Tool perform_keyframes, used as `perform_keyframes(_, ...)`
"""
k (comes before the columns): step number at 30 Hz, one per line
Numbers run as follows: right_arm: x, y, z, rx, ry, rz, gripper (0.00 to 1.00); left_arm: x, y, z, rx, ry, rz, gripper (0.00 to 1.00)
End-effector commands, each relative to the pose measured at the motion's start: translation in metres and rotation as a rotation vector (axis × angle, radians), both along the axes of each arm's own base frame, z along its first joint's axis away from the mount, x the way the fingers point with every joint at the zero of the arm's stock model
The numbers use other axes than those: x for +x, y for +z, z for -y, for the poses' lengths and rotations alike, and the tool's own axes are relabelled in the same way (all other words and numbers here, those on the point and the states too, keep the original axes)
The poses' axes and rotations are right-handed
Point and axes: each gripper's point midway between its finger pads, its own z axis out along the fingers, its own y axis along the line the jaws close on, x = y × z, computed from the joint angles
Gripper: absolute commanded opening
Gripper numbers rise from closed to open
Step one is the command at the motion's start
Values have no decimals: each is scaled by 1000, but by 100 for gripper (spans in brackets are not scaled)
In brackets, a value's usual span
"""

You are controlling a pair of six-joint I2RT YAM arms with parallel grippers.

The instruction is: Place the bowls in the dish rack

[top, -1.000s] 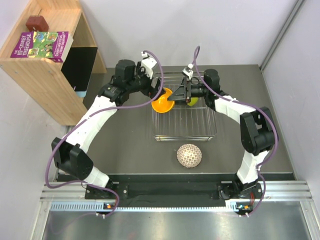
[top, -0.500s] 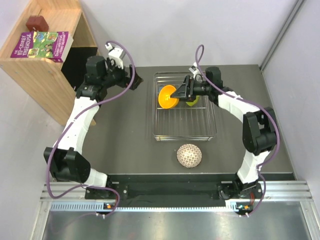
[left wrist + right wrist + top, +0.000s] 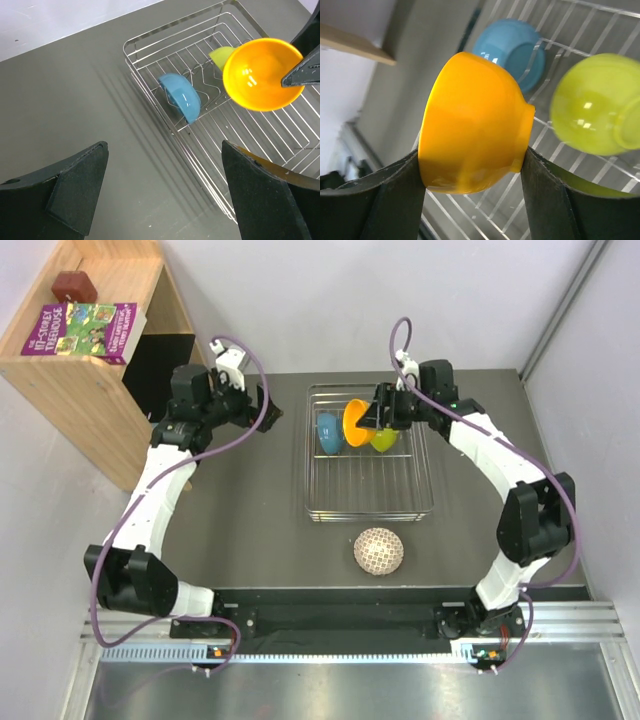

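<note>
Right gripper (image 3: 368, 420) clamped on orange bowl (image 3: 354, 423), upper middle, above dish rack (image 3: 368, 517) far end. Blue bowl (image 3: 327, 433) and yellow-green bowl (image 3: 384, 440) stand on edge in rack. Left gripper (image 3: 164, 147) spread wide, holding nothing, over grey table (image 3: 250, 520) left of rack. Lattice bowl (image 3: 379, 551) just below rack's near rim. Wooden shelf (image 3: 90, 380) upper left.

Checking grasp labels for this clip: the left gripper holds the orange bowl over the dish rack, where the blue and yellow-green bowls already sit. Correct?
Not the left. The right gripper holds the orange bowl over the dish rack, where the blue bowl and yellow-green bowl already sit; the right wrist view shows this. The left gripper is open and empty.
</note>
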Motion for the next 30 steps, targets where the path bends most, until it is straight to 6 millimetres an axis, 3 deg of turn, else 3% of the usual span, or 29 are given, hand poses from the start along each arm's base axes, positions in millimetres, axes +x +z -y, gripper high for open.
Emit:
perform_keyframes(1, 3, 36, 21, -161, -36, 171, 0, -9, 19, -7, 22, 4, 80, 99)
perform_keyframes(3, 5, 38, 29, -223, -47, 207, 0, -12, 19, -8, 30, 4, 84, 99)
perform_keyframes(10, -13, 15, 46, -404, -26, 208, 0, -28, 14, -14, 55, 8, 84, 99)
perform_keyframes(18, -31, 18, 63, -622, -30, 300, 0, -35, 2, -24, 102, 39, 60, 99)
perform_keyframes(30, -42, -20, 80, -933, -53, 299, 0, -44, -6, -34, 158, 63, 45, 99)
